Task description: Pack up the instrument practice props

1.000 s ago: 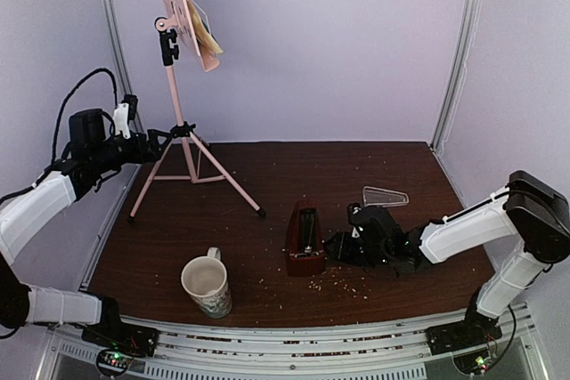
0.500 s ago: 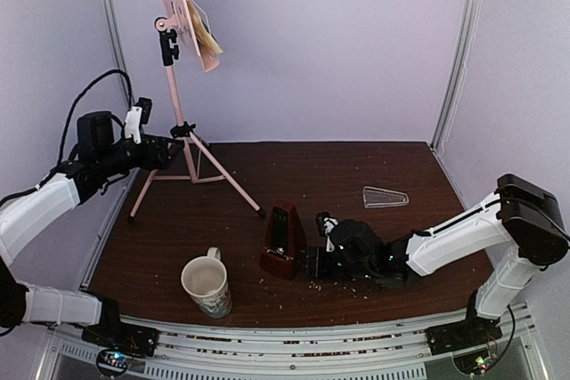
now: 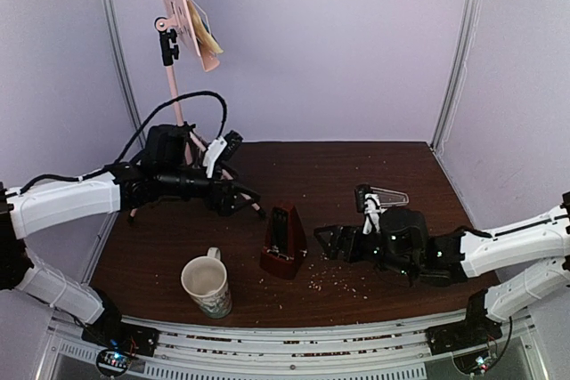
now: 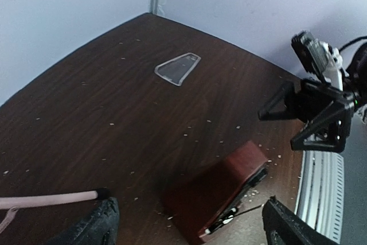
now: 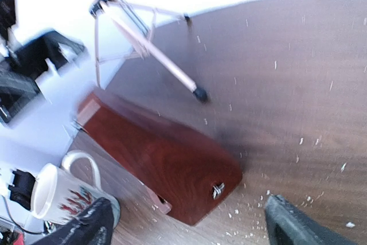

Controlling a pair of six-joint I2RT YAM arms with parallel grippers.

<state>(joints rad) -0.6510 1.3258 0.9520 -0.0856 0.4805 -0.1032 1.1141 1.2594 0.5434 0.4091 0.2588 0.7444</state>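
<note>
**Top view.** A dark wooden table [image 3: 356,166], scattered with pale crumbs, sits inside a white-walled booth. At the back left a pink stand [image 3: 175,86] rises on its tripod. Yellow and blue sheets [image 3: 207,33] rest on its desk. The metronome [image 3: 283,242] stands upright near the middle front, and nothing holds it. The clear cover [image 3: 386,196] lies flat further back and to the right, well apart from the metronome. A mug [image 3: 207,287] stands at the front left. The right claw [image 3: 326,239] is just to the right of the metronome, released and empty. The left claw [image 3: 233,198] reaches in low over a tripod leg. Whether it touches the leg cannot be told from here.

**Left wrist view.** The left claw [image 4: 186,222] is spread wide with nothing between its fingers [image 4: 92,228]. The tip of the pink stand [image 4: 57,199] leg lies just beside one finger. The metronome [image 4: 221,196] is blurred and near, straight ahead. Beyond it the right claw [image 4: 304,113] gapes open. The cover [image 4: 178,68] lies far off on bare wood.

**Right wrist view.** The right claw [image 5: 183,222] is wide open with nothing in it. The metronome [image 5: 166,164] fills the centre, close ahead. The mug [image 5: 57,199] is to its left, and a stand [image 5: 166,61] leg is further back.

Judging by this, the metronome step is in hand, with the metronome set down between the arms and nothing yet packed. The next move probably calls for one claw to close squarely on the metronome's sloping sides. Otherwise the right claw could fetch the thin cover, which lies flat and would be hard to pinch.
</note>
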